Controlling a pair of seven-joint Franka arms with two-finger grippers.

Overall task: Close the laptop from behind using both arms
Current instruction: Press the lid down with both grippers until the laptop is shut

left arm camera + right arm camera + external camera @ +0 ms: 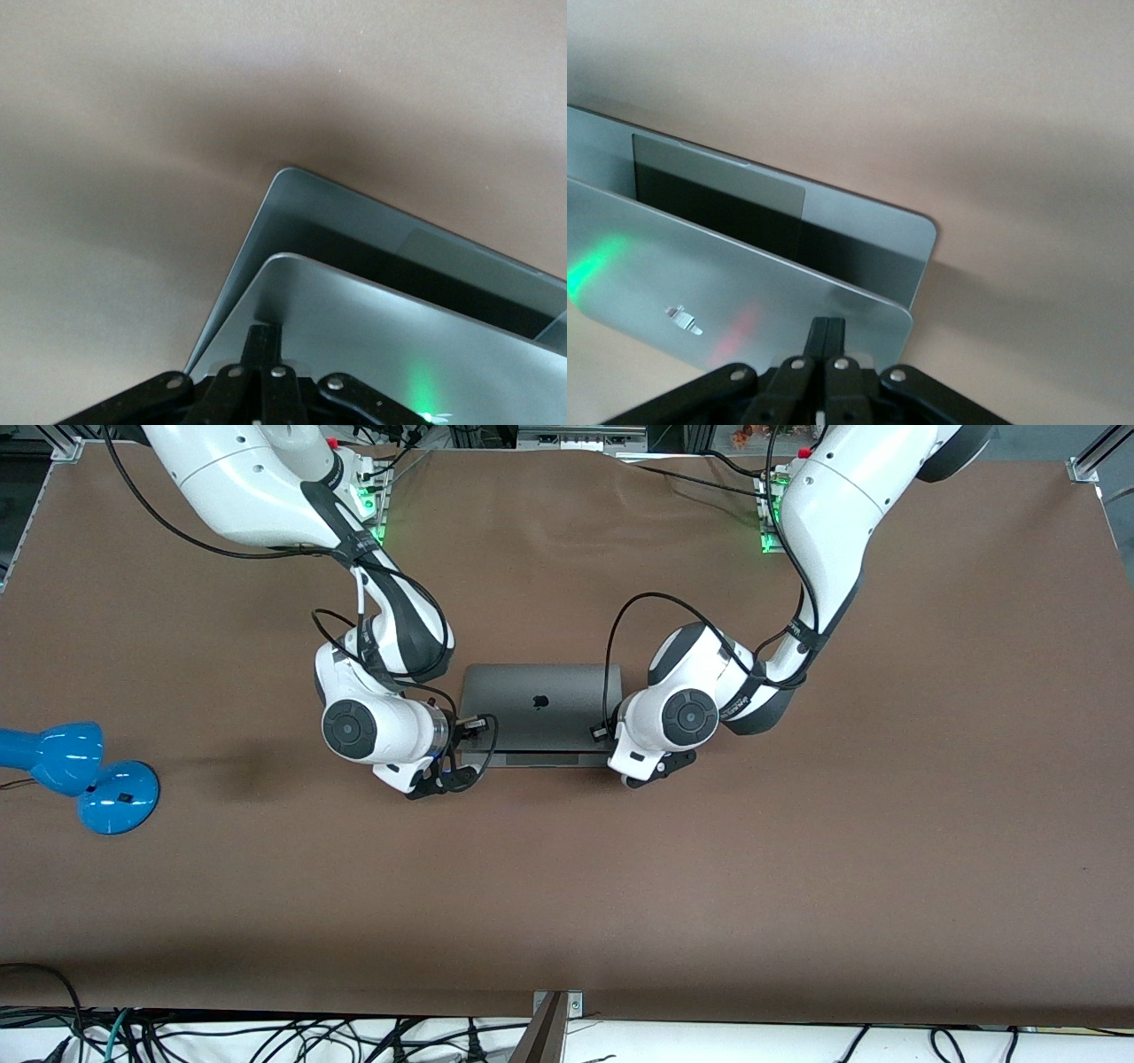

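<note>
The blue desk lamp is sitting at the right arm's end of the table, well apart from everything else, with its round base flat on the brown surface.

Moving along, the right arm is reaching down from the top of the front view and curling in next to the laptop. The right gripper is sitting at the laptop's corner on that arm's side, at the edge nearer the front camera. In the right wrist view the two black fingers are pinched together with no gap, tips pressing against the back of the lid near its corner. So it's clenched, not grasping anything, just pushing.

The laptop is sitting in the middle of the table between the two grippers, lid tilted well down over the base but not flat. You can see the logo on the lid from above, and a strip of the base is poking out toward the front camera. The wrist views show a dark wedge between the lid and the base.

The left arm is mirroring the other one. The left gripper is at the laptop's other corner, fingers also clenched together and touching the lid near its corner.
</note>
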